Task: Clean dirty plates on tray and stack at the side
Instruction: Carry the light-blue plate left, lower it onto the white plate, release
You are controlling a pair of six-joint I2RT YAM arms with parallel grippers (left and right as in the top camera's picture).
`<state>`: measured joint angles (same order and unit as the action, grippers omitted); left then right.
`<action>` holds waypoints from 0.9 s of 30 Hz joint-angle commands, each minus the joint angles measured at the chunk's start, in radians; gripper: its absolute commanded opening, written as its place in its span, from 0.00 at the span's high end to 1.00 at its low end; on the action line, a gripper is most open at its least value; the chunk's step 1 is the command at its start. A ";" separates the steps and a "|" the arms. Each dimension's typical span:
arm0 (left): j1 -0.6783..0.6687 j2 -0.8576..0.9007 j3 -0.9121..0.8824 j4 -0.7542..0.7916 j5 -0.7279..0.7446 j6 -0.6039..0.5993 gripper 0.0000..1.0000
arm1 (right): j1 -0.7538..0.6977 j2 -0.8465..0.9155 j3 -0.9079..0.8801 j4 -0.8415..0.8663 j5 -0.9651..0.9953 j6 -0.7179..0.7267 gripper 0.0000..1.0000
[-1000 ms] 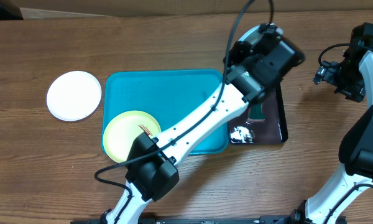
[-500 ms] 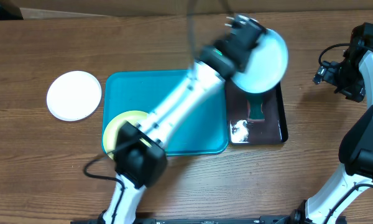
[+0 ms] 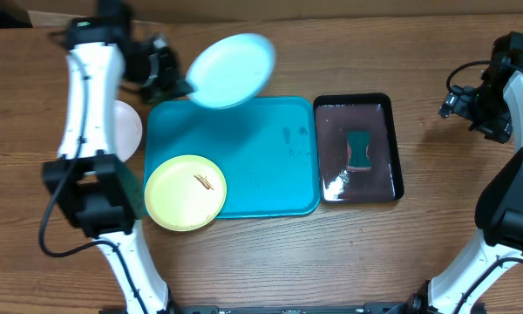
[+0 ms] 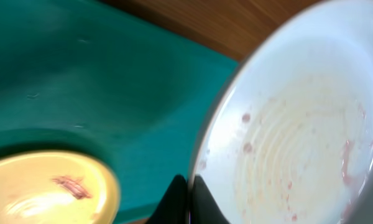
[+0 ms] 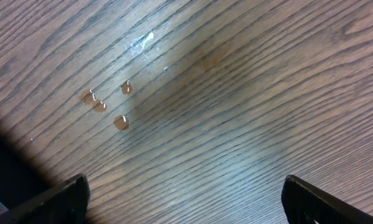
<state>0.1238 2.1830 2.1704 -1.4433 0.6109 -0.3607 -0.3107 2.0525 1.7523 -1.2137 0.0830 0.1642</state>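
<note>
My left gripper is shut on the rim of the light blue plate and holds it in the air over the far left edge of the turquoise tray. In the left wrist view the gripper pinches the plate, which shows faint reddish smears. The yellow-green plate with a brown smear lies on the tray's near left corner; it also shows in the left wrist view. The white plate lies left of the tray, mostly hidden by my left arm. My right gripper is open and empty above bare wood at the far right.
A black glossy tray holding water and a green sponge stands right of the turquoise tray. A few water drops lie on the wood under my right gripper.
My left arm has swung the light blue plate from above the black tray leftward to the far left edge of the turquoise tray. The right arm has not moved.
</note>
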 commanded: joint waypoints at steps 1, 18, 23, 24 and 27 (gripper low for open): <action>0.125 0.003 0.020 -0.050 -0.179 0.081 0.96 | 0.003 -0.014 0.014 0.004 0.006 0.008 0.00; 0.563 0.005 0.013 0.028 -0.592 -0.029 0.96 | 0.003 -0.014 0.014 0.004 0.006 0.008 0.00; 0.542 0.005 -0.029 0.067 -0.593 -0.024 0.96 | 0.003 -0.014 0.014 0.004 0.006 0.008 0.00; 0.535 0.005 -0.045 0.080 -0.592 -0.024 0.96 | 0.003 -0.014 0.014 0.004 0.006 0.008 0.00; 0.514 0.005 -0.103 0.122 -0.594 -0.024 0.96 | 0.003 -0.014 0.014 0.004 0.006 0.008 0.00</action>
<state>0.6617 2.1830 2.1139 -1.3384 0.0257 -0.3679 -0.3107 2.0525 1.7523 -1.2133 0.0837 0.1646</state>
